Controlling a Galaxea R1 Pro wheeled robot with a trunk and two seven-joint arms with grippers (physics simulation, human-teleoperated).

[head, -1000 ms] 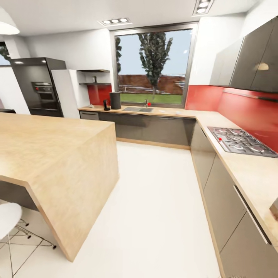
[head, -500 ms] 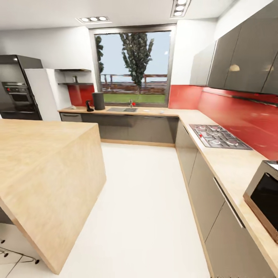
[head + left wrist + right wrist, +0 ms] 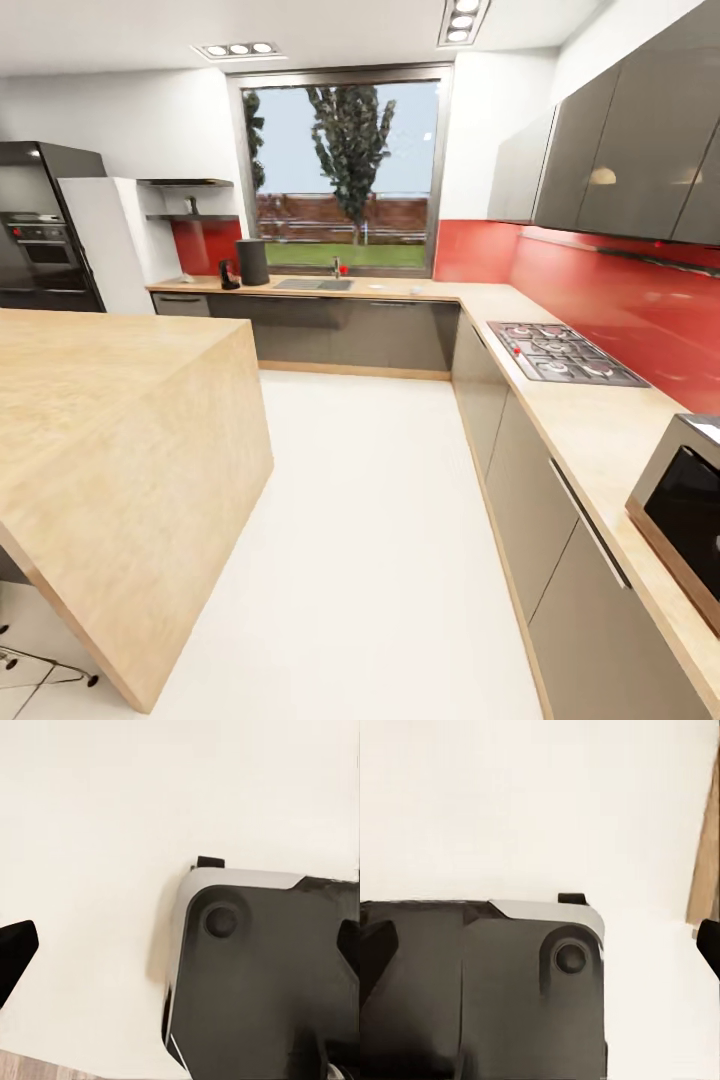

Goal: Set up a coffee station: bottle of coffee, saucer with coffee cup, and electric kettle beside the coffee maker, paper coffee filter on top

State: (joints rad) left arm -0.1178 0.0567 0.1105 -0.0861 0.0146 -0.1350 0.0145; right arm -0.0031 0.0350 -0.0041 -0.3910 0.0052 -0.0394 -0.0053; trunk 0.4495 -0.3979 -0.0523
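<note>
Far across the kitchen, the tall dark coffee maker [image 3: 252, 262] stands on the tan countertop [image 3: 440, 292], left of the steel sink. The shorter dark electric kettle [image 3: 229, 275] stands just left of it. A small dark thing [image 3: 190, 205] on the wall shelf could be the bottle of coffee; it is too small to tell. The saucer, coffee cup and paper coffee filter cannot be made out at this distance. In the wrist views, my left gripper [image 3: 182, 949] and right gripper [image 3: 542, 949] hang open and empty over the robot's dark base and the white floor.
A big wooden island [image 3: 110, 430] takes up the left foreground. A counter run with a gas hob [image 3: 558, 353] and a microwave [image 3: 685, 500] lines the right side. A white floor aisle [image 3: 370, 500] leads to the far counter. A black oven tower [image 3: 40, 240] stands at far left.
The whole head view has shifted, so the camera turned right and moved; the microwave has come into view. Nothing in the kitchen itself has moved.
</note>
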